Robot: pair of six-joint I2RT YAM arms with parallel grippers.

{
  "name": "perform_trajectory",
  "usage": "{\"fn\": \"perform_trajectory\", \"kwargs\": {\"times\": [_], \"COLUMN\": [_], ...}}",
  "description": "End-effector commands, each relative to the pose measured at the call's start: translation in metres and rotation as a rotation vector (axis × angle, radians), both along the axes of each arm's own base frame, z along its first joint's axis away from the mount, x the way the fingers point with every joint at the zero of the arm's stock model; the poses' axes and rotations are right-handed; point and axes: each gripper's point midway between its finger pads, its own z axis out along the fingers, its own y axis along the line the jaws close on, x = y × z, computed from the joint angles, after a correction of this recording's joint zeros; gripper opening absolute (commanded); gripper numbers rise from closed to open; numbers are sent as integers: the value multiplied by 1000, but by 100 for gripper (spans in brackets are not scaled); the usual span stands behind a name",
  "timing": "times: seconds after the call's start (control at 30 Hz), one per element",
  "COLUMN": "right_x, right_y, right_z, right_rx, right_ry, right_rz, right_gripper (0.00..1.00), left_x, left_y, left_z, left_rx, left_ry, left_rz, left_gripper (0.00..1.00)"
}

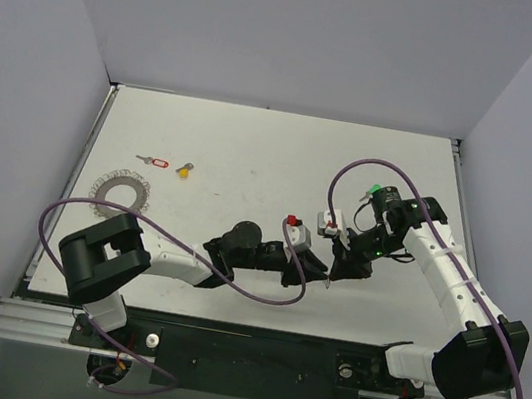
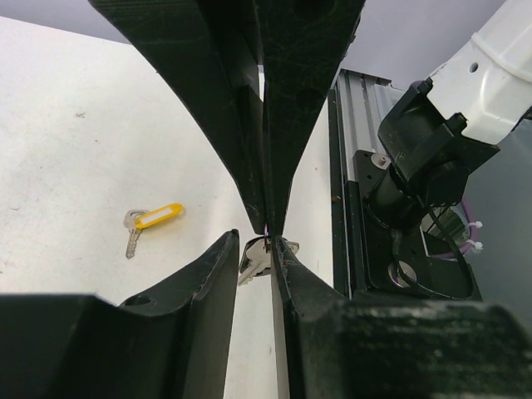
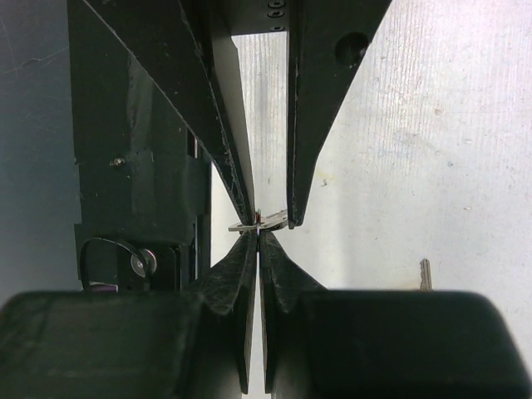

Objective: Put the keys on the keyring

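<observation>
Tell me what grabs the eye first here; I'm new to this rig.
The two black grippers meet tip to tip mid-table, right gripper pinching one small silver key and left gripper closing on it. Far left lies the large silvery coiled-wire keyring, with a red-tagged key and a yellow-headed key just beyond it.

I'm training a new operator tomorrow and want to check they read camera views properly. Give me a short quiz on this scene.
1. True or false: the keyring lies directly under the two tools.
2. In the top view, which lies nearer the keyring? A) the red-tagged key B) the yellow-headed key
3. Fill in: the left tool and the right tool meet tip to tip, the right one closed and the left one still closing on one small metal ____.

Key
1. False: it lies far off to the left, near the left arm's base.
2. A
3. small key
</observation>
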Motion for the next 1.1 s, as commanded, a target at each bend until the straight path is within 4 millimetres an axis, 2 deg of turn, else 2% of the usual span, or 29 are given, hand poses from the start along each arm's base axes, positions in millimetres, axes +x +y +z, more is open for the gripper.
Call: {"fn": "perform_trajectory", "kwargs": {"times": [0.0,0.17,0.27,0.4,0.43,0.47,0.5,0.57,0.8,1.07], "right_x": [-5,-6,-7,-5,-4,-5,-3,-1,-7,-10], "right_y": [3,3,3,4,4,4,4,1,2,6], "right_z": [11,11,11,12,14,15,16,19,23,15], "right_rx": [37,39,40,53,67,78,97,125,236,287], "right_ry": [24,28,30,30,35,41,47,49,4,-17], "right_rz": [6,5,5,0,-13,-20,-39,-68,-43,15], "right_gripper": [0,0,0,0,11,16,26,31,33,28], "left_x": [-2,-3,-3,0,0,3,3,5,4,-1], "left_y": [-11,-13,-14,-11,-9,-8,-4,2,12,11], "left_z": [16,16,16,14,13,14,17,20,39,43], "left_rx": [-32,-31,-30,-27,-27,-31,-48,-76,-189,-219], "left_ry": [-21,-12,-7,12,17,19,17,13,21,27], "left_rz": [-35,-43,-46,-17,-8,10,22,52,87,74], "left_gripper": [30,21,0,0,0,0,0,0,0,0]}}
